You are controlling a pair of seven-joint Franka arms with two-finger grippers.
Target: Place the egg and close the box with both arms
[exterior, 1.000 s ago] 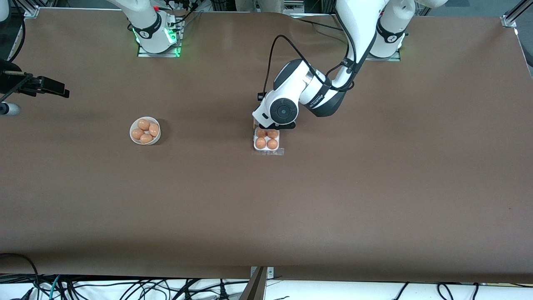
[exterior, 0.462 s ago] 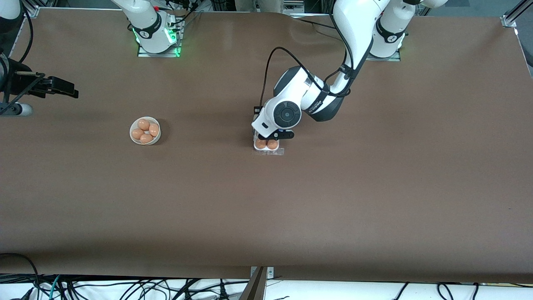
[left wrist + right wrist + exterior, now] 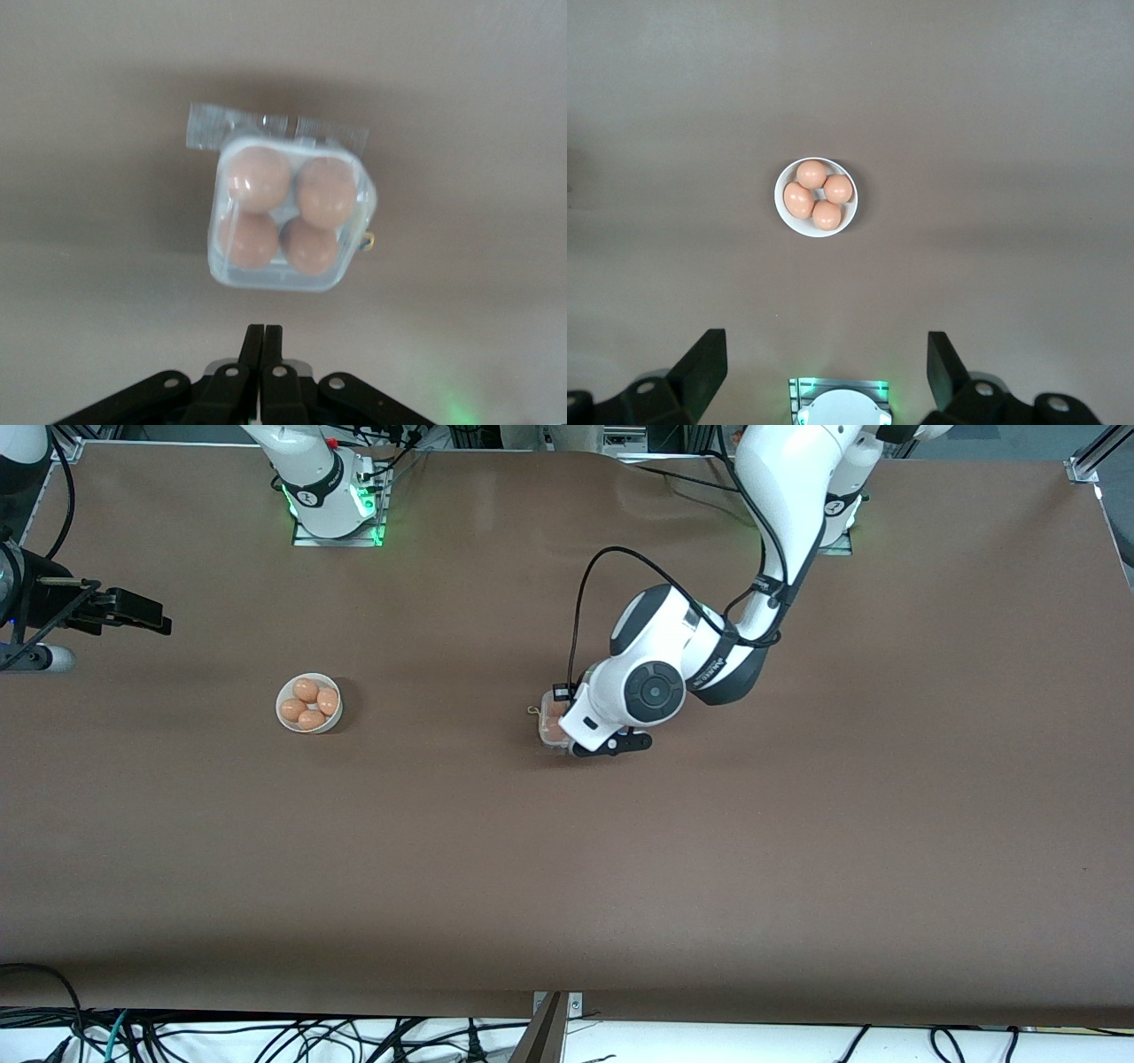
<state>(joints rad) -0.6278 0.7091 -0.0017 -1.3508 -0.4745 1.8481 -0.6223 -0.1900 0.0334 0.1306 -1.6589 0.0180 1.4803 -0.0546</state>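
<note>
Your left arm [image 3: 780, 496] hides most of the box [image 3: 288, 217] at mid-table; four eggs show under its lid. The left gripper [image 3: 263, 341] hangs over it, jaws pinched together, empty. Your right gripper [image 3: 824, 367], partly cut off, waits spread wide over the bowl [image 3: 816, 196].

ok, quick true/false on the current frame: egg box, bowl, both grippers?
1. All four cells of the egg box hold an egg. True.
2. The left gripper is wide open. False: its fingers are shut together, empty, over the table beside the box.
3. The white bowl is empty. False: it holds four eggs.
4. The right gripper is open and holds nothing. True; that arm waits above the table's right-arm end.
5. The bowl sits touching the box. False: they lie well apart, the bowl toward the right arm's end.
</note>
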